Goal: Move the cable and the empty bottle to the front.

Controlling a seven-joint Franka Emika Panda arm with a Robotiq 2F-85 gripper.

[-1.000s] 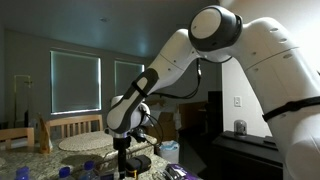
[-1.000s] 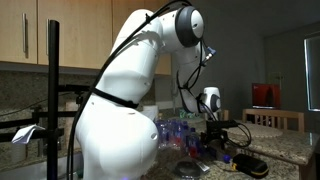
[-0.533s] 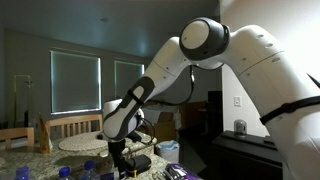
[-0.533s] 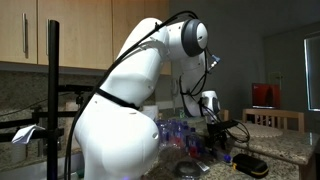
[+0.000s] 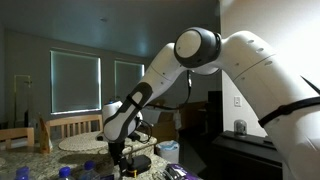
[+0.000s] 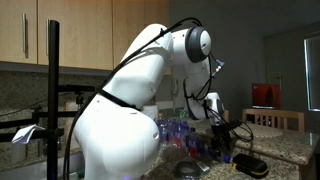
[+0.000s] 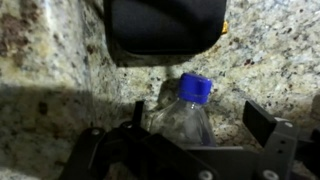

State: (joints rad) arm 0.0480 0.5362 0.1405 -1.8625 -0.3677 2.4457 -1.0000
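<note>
Bottle [image 7: 185, 118], one, blue-capped, on granite counter [image 7: 50, 50], two fingers [image 7: 268, 128] spread wide

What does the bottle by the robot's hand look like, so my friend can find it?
In the wrist view, find the speckled granite counter. Below the big black object sits a bottle, between the fingers of the open hand. Unlike its dark neighbours, it is see-through with a bright blue cap.

You get the arm [image 5: 200, 50] from low and near, facing far windows [image 5: 75, 82], and from behind its base [image 6: 120, 140]; both exterior views share it. Your wrist camera looks down, close, at the bottle [image 7: 190, 110] on the counter [image 7: 270, 60].
</note>
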